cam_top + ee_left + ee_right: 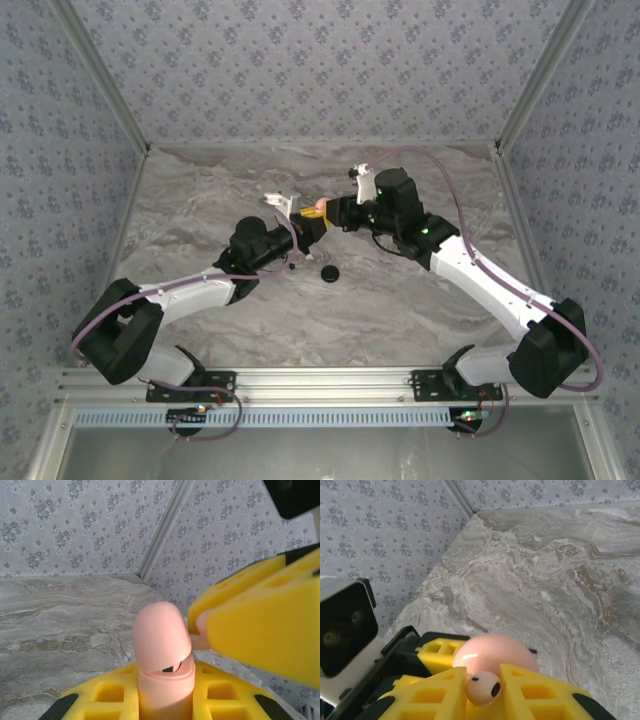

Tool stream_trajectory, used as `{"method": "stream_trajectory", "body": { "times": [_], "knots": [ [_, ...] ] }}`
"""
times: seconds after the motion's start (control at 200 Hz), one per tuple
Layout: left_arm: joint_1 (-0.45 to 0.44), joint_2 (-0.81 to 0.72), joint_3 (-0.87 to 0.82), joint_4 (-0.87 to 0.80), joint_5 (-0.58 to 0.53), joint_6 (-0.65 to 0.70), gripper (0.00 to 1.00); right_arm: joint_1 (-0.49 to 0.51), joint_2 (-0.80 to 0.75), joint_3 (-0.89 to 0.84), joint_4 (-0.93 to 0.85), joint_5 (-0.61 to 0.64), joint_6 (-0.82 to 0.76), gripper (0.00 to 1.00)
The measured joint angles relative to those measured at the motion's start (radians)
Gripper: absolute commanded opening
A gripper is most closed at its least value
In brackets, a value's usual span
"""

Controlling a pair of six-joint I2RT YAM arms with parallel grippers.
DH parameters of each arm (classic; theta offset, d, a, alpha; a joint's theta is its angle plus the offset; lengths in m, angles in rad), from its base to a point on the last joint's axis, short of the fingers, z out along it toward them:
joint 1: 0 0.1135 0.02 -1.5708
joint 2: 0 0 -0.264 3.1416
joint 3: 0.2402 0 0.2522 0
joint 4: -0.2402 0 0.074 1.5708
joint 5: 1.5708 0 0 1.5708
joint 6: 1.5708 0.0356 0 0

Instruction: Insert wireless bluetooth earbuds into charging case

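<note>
While one bud (pixel 291 266) is in the right gripper, both grippers are busy above the desk, so the risk is a drop or a knock.
The bud looks like the small pink piece with black ovals. A dark sliver in the seam of the case (pixel 162 635) may be the other bud; can't tell. The case is upright with its lid barely ajar, and the left gripper (pixel 165 702) is clamped on its lower half. The right gripper (pixel 482 692) pinches the small pink piece (pixel 482 687) that touches the side of the lid. Pushing there could snap the lid closed or twist the case out of the clamp. The round piece could pop free and fall.
</note>
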Motion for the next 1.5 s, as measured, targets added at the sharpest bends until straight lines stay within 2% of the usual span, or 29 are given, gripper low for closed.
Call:
{"method": "stream_trajectory", "body": {
  "times": [0.345, 0.82, 1.129, 1.499],
  "knots": [
    [0.001, 0.0, 0.0, -0.002, 0.003, 0.005, 0.09, 0.002, 0.0, -0.002, -0.019, 0.001, 0.0, 0.24],
    [0.004, -0.008, 0.0, -0.047, 0.042, 0.051, 0.08, -0.01, 0.003, 0.012, -0.085, 0.006, 0.0, 0.15],
    [0.004, -0.016, 0.013, -0.074, 0.099, 0.085, 0.08, -0.032, 0.004, 0.026, -0.109, -0.005, 0.0, 0.15],
    [0.004, -0.028, 0.03, -0.126, 0.112, 0.129, 0.07, -0.042, 0.006, 0.056, -0.163, -0.031, -0.005, 0.14]
  ]
}}
